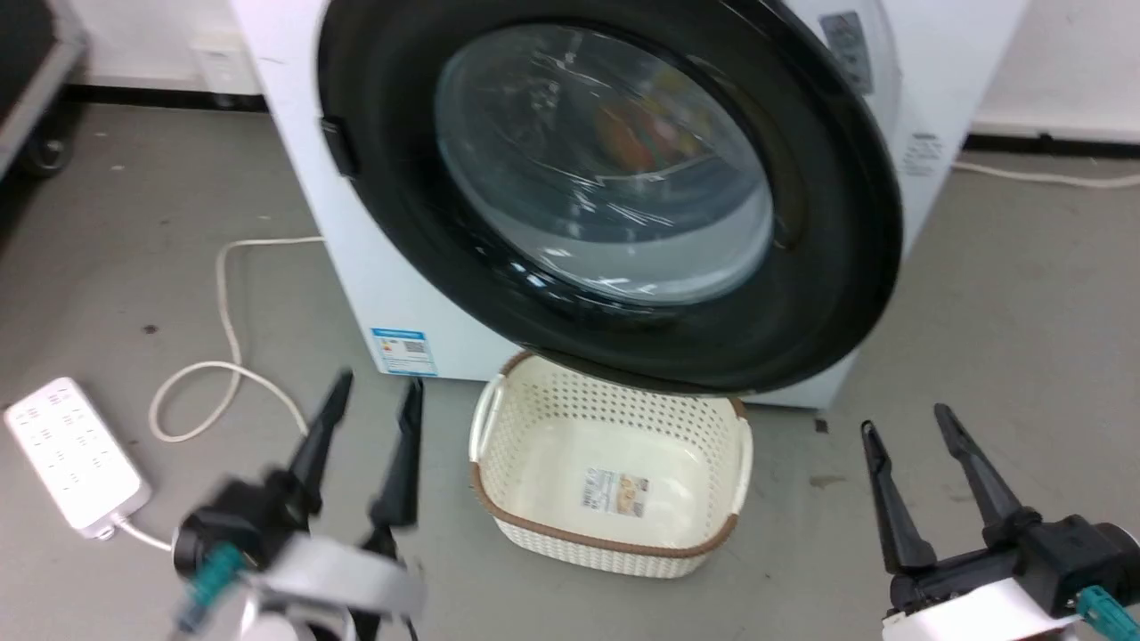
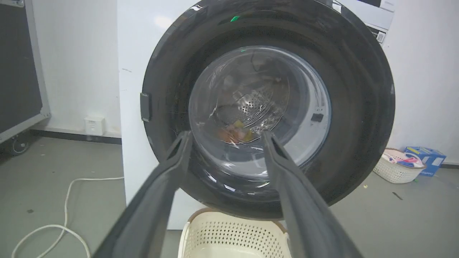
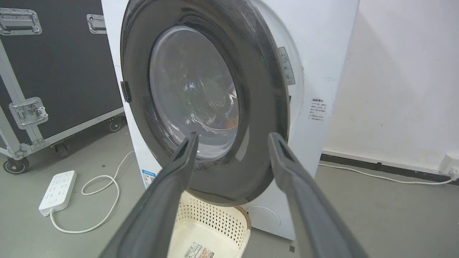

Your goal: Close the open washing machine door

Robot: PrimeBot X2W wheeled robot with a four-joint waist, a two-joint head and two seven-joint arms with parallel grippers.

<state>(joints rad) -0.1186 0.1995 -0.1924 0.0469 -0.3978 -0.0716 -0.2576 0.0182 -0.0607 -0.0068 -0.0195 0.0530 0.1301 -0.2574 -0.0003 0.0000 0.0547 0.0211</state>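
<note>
Black-rimmed glass: the washing machine door stands ajar, its right side swung out from the washing machine front, above the basket; it is not latched; left gripper and right gripper both spread, empty, well short; I'd press squarely on the rim's latch side until it seats.

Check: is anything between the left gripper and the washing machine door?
Nothing visible. The left gripper faces the washing machine door across open space; the cream perforated basket sits on the floor beneath the door's lower edge.
</note>
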